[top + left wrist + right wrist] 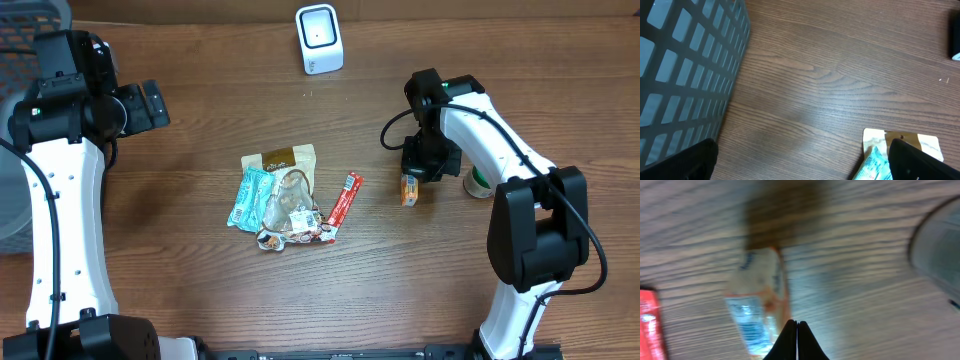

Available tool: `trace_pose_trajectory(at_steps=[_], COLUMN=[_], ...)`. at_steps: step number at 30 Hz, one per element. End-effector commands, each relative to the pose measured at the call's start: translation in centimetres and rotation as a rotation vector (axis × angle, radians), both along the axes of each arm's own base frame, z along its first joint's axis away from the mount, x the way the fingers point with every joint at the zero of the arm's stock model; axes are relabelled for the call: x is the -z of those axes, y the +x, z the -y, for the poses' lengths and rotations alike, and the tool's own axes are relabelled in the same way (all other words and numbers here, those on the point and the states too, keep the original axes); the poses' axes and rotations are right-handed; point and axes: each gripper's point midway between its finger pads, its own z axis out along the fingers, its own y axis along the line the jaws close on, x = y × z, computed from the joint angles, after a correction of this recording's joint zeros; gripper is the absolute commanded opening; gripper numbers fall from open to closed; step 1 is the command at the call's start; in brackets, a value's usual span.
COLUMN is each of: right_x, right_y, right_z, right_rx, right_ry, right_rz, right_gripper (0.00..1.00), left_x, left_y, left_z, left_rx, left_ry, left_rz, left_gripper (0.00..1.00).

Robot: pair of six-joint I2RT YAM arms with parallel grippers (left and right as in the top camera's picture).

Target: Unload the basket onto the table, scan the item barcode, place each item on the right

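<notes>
Right claw (424,166) pressed together above the orange packet (409,190), three o'clock of the pile (285,197); left claw (150,105) spread. Packet looks light, crinkly, slippery: pinch its sealed end.

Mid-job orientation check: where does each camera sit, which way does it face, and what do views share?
Overhead: fixed above the brown wooden table, looking straight down; shows the left arm, the right arm, the white box-shaped scanner and the heap of snack packets.
Left wrist: on the left arm, angled down past the grey mesh basket; its open left end effector frames the bottom corners.
Right wrist: blurred, close above the small orange-and-white packet; its shut right end effector shows.
Shared: overhead and right wrist both show that packet.
</notes>
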Motion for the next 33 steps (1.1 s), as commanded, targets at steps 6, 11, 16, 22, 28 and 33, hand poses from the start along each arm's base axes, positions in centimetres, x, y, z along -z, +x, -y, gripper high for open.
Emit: trace_pose_trajectory(at_steps=[6,11,16,22,28,33], right_x=[-1.4,-1.2,-0.8,-0.8,-0.4,0.7], right_y=[0.0,0.5,1.2,0.7,-0.3,-0.6], right_z=[-5.6,-5.5,-2.7,-1.3,-1.7,-2.7], right_rx=[0.001,-0.016,-0.004,0.02,-0.037,-0.062], right_ry=[0.286,0.255,0.13,0.111,0.161,0.223], right_rz=[0.005,0.035,0.067,0.034,-0.005,-0.002], right_gripper=[0.04,0.07,0.27,0.24,0.28,0.31], left_x=[-0.2,-0.2,-0.2,-0.2,-0.2,-0.2], left_y=[0.4,0.4,0.4,0.4,0.4,0.4], left_z=[0.6,0.6,0.6,0.6,0.6,0.6], left_rx=[0.007,0.007,0.007,0.007,0.007,0.007], left_ry=[-0.012,-0.013,-0.013,-0.012,-0.013,-0.013], left_rz=[0.009,0.008,0.008,0.009,0.008,0.008], left_gripper=[1.0,1.0,1.0,1.0,1.0,1.0])
